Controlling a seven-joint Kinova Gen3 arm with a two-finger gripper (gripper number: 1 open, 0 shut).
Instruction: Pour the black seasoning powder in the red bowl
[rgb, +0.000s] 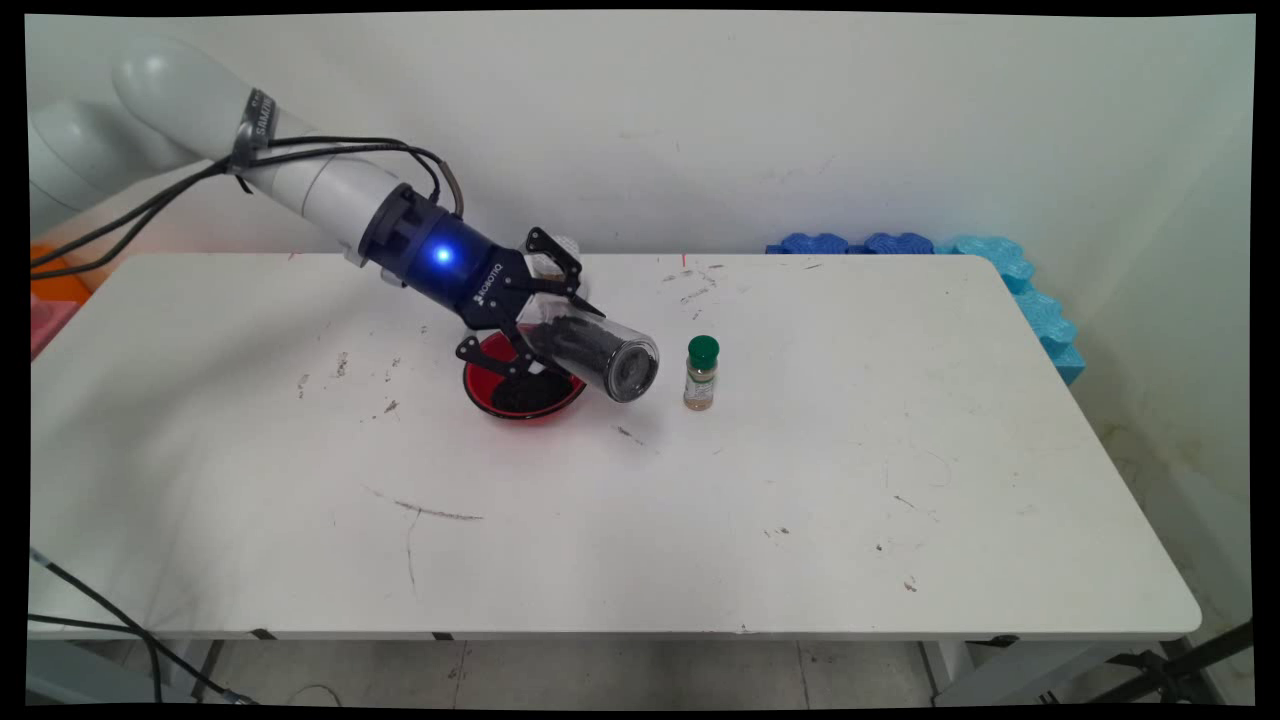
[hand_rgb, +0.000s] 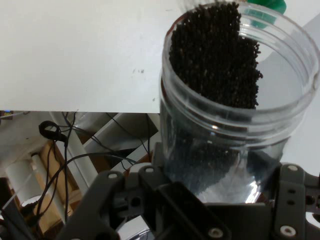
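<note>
My gripper (rgb: 558, 318) is shut on a clear plastic jar (rgb: 600, 356) partly filled with black granules. The jar lies tilted almost on its side, its open mouth facing back toward my gripper. Just below it sits a red bowl (rgb: 520, 392) with a heap of black granules inside. A small spice bottle (rgb: 701, 373) with a green cap stands upright on the table, just right of the jar's base. In the hand view the jar (hand_rgb: 235, 100) fills the frame between the fingers of my gripper (hand_rgb: 220, 200), and the granules lie along its wall up to the rim. The bottle's green cap (hand_rgb: 267, 6) peeks past the rim.
Blue foam tiles (rgb: 1000, 262) line the table's back right corner and right edge. Orange and pink things (rgb: 52, 290) sit off the left edge. The white table (rgb: 800, 500) has scuff marks. Cables (rgb: 120, 640) hang under its front left.
</note>
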